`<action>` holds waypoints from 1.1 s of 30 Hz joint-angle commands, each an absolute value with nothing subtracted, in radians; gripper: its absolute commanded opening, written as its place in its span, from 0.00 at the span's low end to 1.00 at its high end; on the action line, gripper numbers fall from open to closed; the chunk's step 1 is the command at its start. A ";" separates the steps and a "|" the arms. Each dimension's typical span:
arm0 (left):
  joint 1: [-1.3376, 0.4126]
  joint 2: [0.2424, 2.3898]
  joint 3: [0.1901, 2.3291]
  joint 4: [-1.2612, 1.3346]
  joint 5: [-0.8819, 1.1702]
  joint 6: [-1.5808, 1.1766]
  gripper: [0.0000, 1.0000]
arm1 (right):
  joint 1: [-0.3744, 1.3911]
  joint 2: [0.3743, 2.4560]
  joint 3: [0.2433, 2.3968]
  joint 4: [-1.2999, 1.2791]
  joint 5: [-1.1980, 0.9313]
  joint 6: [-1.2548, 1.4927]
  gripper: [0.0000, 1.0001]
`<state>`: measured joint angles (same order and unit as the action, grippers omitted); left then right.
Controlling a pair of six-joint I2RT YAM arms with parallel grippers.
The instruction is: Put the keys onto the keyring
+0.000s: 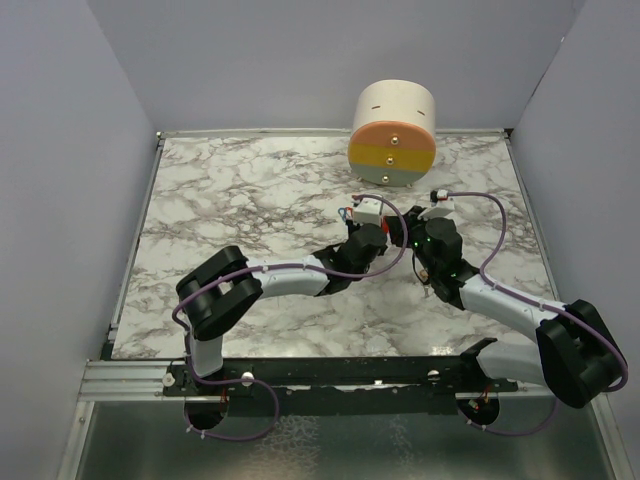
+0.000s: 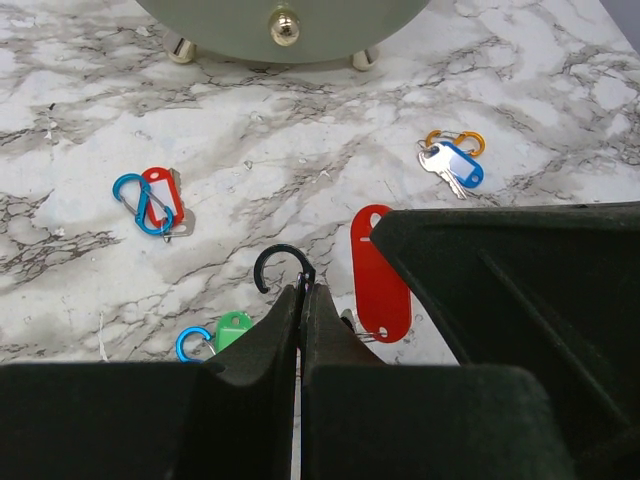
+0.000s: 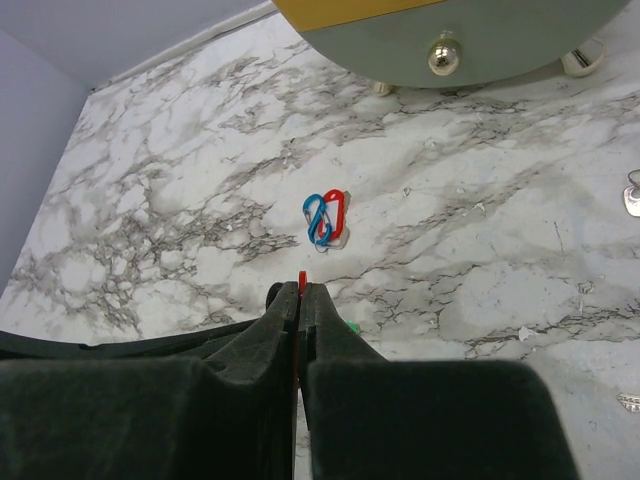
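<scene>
Left gripper [image 2: 302, 290], fingers pressed together, pinches a hooked black clip [image 2: 283, 264]. The right gripper [image 3: 302, 290], likewise closed, nips a red key tag [image 2: 380, 272]. A round drawer unit [image 1: 393, 135] stands at the far edge of the marble table [image 1: 240, 190]. On the marble before the unit lie a red-tagged key [image 2: 160, 197], a blue-tagged key [image 2: 455, 165] and a green-tagged key [image 2: 232, 328].

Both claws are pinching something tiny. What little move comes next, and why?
Probably the right gripper should nudge its red key tag toward the open black hook pinched by the left gripper: they sit close but unlinked.
</scene>
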<state>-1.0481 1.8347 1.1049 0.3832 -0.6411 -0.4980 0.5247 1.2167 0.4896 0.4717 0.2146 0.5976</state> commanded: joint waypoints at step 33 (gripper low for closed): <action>-0.995 1.780 1.098 0.417 -0.649 -0.501 0.02 | 0.545 1.198 0.520 0.465 0.187 0.586 0.01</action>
